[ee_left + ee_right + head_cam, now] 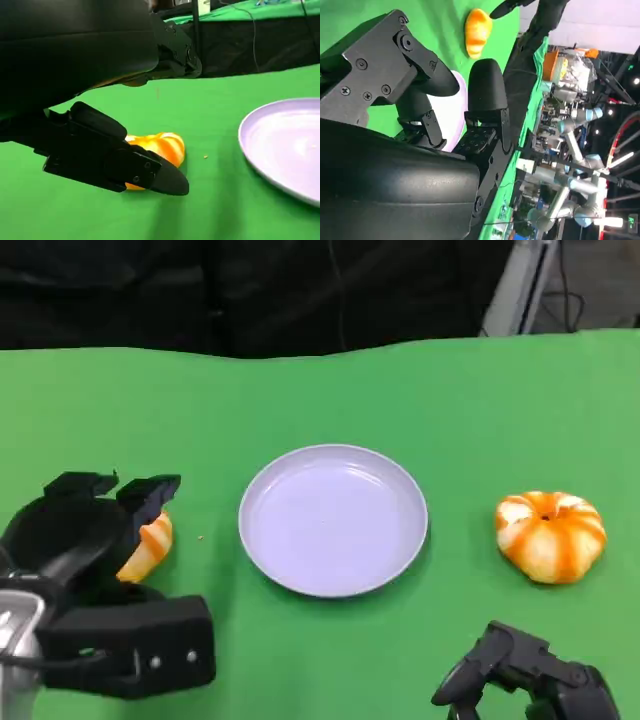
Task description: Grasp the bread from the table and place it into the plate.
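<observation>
A small orange-and-white striped crescent bread (152,545) (162,146) lies on the green table, left of the lilac plate (333,585) (260,150). My left hand (95,540) is low over it, fingers (170,50) arched above and thumb (125,167) on the table beside it, spread around the bread without closing on it. A round orange-striped bun (550,536) sits to the right of the plate. My right hand (520,675) hovers at the near right edge, holding nothing, its fingers (487,95) loosely bent. The right wrist view catches the crescent bread (479,25) far off.
The green table (330,400) ends at a dark backdrop behind. A tiny crumb (200,537) lies between the crescent bread and the plate. Other robot arms and equipment (570,135) stand beyond the table in the right wrist view.
</observation>
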